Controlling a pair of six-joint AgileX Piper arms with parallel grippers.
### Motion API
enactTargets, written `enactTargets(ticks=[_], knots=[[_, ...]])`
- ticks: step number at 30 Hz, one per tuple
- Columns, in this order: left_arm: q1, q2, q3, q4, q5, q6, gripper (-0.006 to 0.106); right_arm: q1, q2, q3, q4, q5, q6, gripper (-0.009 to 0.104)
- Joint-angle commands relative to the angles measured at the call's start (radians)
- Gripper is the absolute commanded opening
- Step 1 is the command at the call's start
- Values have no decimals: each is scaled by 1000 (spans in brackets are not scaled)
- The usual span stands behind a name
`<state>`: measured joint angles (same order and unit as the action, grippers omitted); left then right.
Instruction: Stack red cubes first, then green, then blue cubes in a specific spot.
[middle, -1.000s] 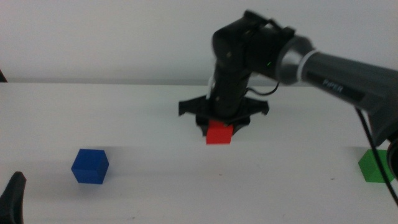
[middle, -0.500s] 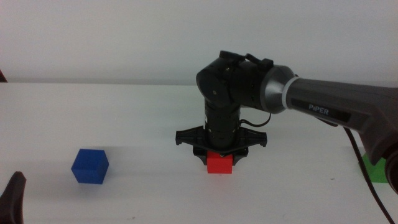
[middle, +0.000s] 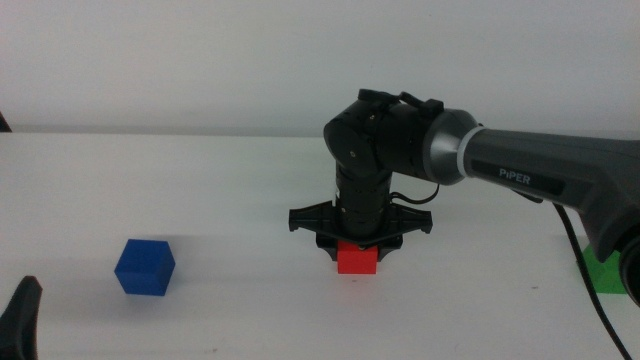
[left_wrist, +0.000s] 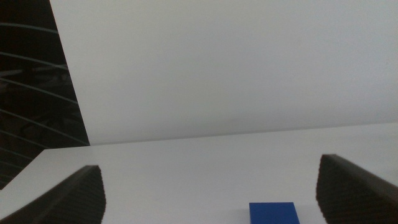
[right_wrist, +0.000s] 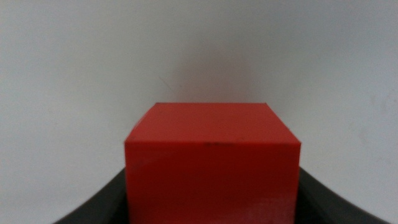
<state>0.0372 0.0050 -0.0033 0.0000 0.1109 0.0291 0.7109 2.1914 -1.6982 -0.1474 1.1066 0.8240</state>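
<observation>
My right gripper (middle: 357, 247) points straight down near the middle of the white worktop (middle: 230, 190) and its jaws are closed on the red cube (middle: 357, 260), which sits at, or just above, the surface. My left gripper (left_wrist: 210, 198) waits wide open at the near left edge, with the blue cube (middle: 144, 267) in front of it. The green cube (middle: 606, 272) is at the far right, half hidden behind the arm.

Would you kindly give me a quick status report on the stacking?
Right gripper shut on red cube, low at table centre. Left gripper open, waiting near blue cube. Green cube at right edge. Nothing stacked yet; nothing in the way.
</observation>
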Motion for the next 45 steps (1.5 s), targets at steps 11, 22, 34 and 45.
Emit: enactTargets(ticks=[11,22,34,45], knots=[[2,-42,41,0,-16,-2,91,-5,39,2,17,-13,-15,15],[2,-42,41,0,-16,-2,91,-5,40,2,17,-46,-32,59],[2,-42,41,0,-16,-2,91,-124,-510,157,-27,101,-410,93],[2,-42,41,0,-16,-2,91,-934,-888,684,84,89,-728,93]])
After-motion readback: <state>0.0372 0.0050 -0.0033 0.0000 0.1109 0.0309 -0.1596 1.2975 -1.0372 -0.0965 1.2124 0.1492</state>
